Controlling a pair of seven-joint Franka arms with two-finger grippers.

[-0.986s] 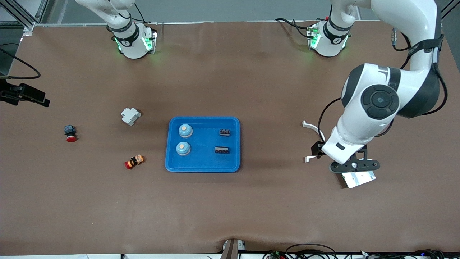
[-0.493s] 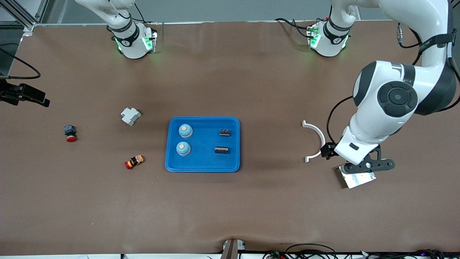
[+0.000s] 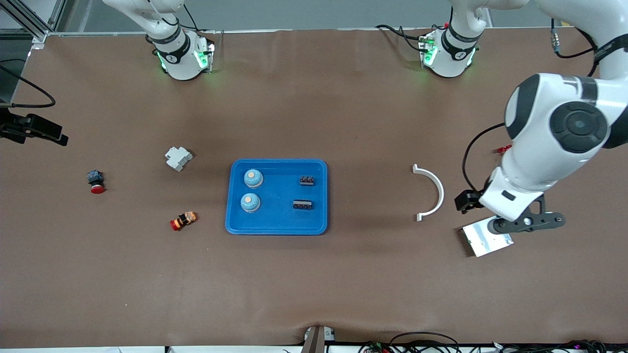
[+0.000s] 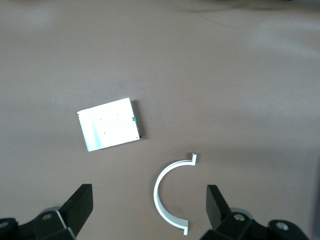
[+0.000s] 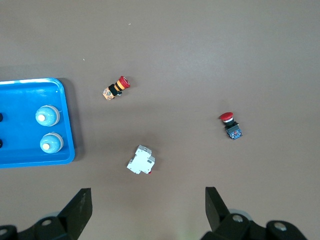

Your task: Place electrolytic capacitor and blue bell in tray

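Two blue domed bells [image 3: 251, 190] and two small black ribbed components [image 3: 304, 192] are seen inside the shallow bright-blue rectangular plastic tray [image 3: 277, 227], which sits mid-tabletop; bells on the side toward the right arm's end, black parts on the side toward the left arm's end. Whether the black parts are the electrolytic capacitors cannot be told.

Left gripper [image 3: 526, 223] is held in the air over the small silver metal plate [image 3: 485, 241] at the left arm's end of the brown tabletop [image 3: 314, 284]; jaws are spread wide, nothing between them. In the left wrist view the plate [image 4: 109, 131] and the white plastic half-ring [image 4: 171, 200] are seen lying apart from each other. The half-ring [image 3: 431, 192] lies between tray and plate.

Right gripper [image 5: 148, 212] is at the left edge of the front view; in the right wrist view its jaws are spread, empty, and the arm waits high over the right arm's end of the tabletop.

Loose items toward the right arm's end: white plastic clip-shaped block [image 3: 177, 158], red-capped orange-and-black pushbutton [image 3: 183, 220] lying on its side nearer the camera, red mushroom button with a dark body [image 3: 95, 182] closest to the tabletop's end. A small red part [image 3: 502, 148] is seen beside the left arm.
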